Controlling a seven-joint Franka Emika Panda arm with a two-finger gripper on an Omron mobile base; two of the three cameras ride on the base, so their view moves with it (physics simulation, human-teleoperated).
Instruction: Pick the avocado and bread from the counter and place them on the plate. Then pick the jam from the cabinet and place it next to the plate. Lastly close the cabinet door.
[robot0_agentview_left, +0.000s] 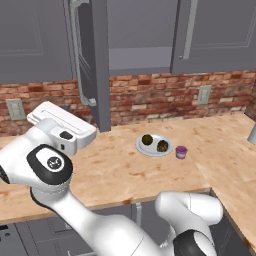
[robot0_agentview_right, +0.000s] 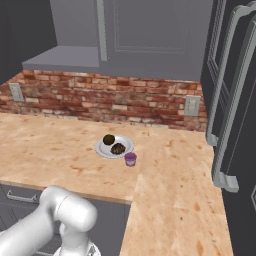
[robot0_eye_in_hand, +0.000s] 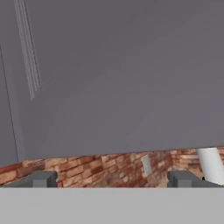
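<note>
Beige counter (robot0_agentview_left: 120, 170): olive avocado (robot0_agentview_left: 147, 139), mottled brown bread (robot0_agentview_left: 162, 146) on plate (robot0_agentview_left: 142, 149)

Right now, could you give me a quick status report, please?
Gripper open, empty, facing the cabinet door. Avocado and bread on plate, jam beside it. Door open; nothing blocking.

From behind the arm we look forward and down with 2 base views, left and right, sharing the desk (robot0_agentview_left: 115, 172), the plate (robot0_agentview_left: 154, 150) and the brick wall (robot0_agentview_left: 150, 97). Our hand view faces the cabinet door (robot0_eye_in_hand: 122, 74) close up.
</note>
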